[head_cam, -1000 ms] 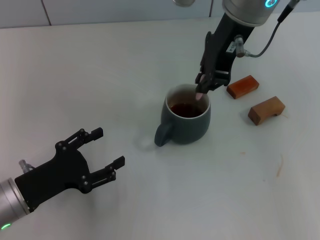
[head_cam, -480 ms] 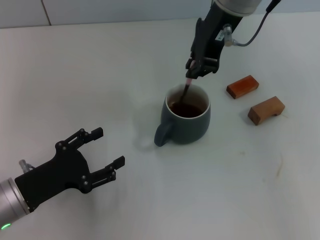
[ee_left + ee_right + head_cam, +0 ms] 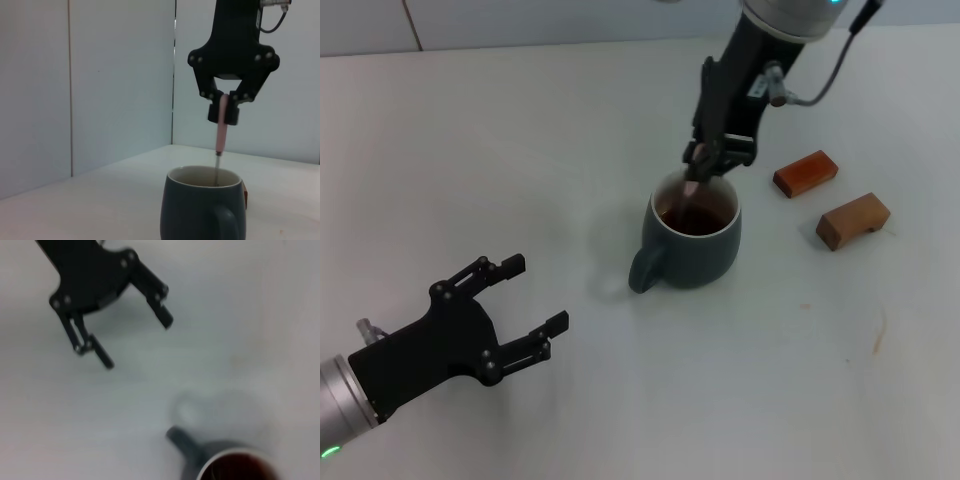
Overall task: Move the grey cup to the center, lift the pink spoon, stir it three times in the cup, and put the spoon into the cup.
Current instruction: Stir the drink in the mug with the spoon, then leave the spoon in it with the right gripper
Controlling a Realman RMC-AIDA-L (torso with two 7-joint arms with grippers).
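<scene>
The grey cup stands near the table's middle, handle toward me, with dark brown liquid inside. It also shows in the left wrist view and the right wrist view. My right gripper hangs just above the cup's far rim, shut on the pink spoon. The spoon hangs upright with its lower end in the cup. My left gripper is open and empty at the near left, well away from the cup; it also shows in the right wrist view.
Two brown wooden blocks lie to the right of the cup, one farther back and one nearer. A pale wall rises behind the table.
My right gripper with the spoon has swung from the cup's right rim to its back left and come up a little. The left arm has not moved.
</scene>
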